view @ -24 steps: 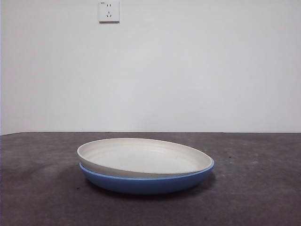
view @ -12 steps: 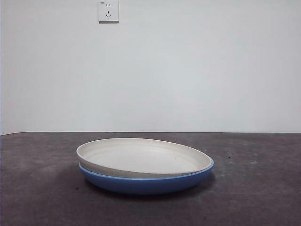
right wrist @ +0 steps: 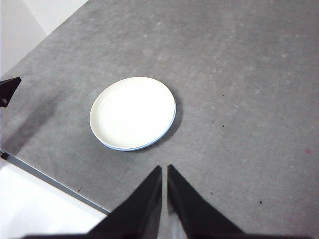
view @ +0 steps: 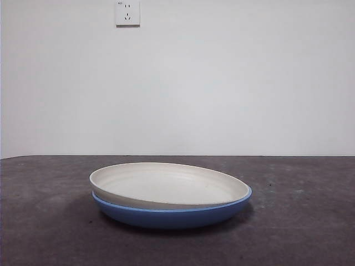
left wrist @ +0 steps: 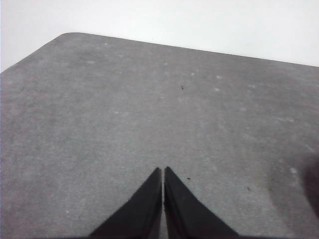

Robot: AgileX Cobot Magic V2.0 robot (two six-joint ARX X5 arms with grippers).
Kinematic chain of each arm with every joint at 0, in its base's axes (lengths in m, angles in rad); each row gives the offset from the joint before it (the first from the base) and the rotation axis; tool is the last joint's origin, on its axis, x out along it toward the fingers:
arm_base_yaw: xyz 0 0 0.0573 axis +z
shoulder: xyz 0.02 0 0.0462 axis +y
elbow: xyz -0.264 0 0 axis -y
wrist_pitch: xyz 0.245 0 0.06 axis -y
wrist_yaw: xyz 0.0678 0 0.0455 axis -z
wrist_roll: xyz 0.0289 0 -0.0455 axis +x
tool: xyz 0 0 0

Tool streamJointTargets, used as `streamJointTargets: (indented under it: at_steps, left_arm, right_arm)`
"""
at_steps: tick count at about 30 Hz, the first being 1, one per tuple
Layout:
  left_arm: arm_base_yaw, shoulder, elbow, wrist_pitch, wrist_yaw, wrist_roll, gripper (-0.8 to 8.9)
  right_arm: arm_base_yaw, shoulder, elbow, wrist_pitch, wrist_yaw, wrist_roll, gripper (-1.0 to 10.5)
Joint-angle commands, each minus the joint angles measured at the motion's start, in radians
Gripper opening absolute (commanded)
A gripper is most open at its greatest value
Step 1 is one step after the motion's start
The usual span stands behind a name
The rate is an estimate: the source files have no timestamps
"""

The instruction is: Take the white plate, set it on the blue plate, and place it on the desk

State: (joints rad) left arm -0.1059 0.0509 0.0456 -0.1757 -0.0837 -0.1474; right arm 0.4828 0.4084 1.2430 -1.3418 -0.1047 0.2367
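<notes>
Both grippers were seen clear of the work. Right gripper point(right wrist: 164, 168) was held high above the desk point(right wrist: 249, 74), its two black jaws pressed together with only a hairline between them and nothing pinched. Ahead of its tips, well apart from them, the white plate point(right wrist: 132, 112) was found seated in the blue plate point(right wrist: 168, 127), of which only a thin blue crescent was shown along one edge from that wrist. Left gripper point(left wrist: 163, 170) was likewise closed on nothing, jaws pressed tip to tip over bare desk point(left wrist: 124, 109), and no plate was caught by its camera. From the front, the white plate point(view: 166, 184) was seen resting slightly tilted inside the blue plate point(view: 172, 216), its left rim raised a little higher than its right. The stack was set on the desk point(view: 310, 221), with a white wall socket point(view: 127, 13) on the wall behind.
</notes>
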Motion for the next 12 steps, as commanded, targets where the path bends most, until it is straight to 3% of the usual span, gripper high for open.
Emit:
streamJointTargets:
  at_steps: [1,12]
  left_arm:
    - [-0.010,-0.023,-0.001,-0.026,-0.006,0.026,0.10]
    - [-0.014,-0.048,-0.003,-0.098,-0.015,0.076,0.10]
  right_arm:
    - [0.006,0.006,0.014,-0.070,0.001,-0.006,0.1]
    - [0.005,0.006,0.014,-0.070,0.001,-0.006,0.1]
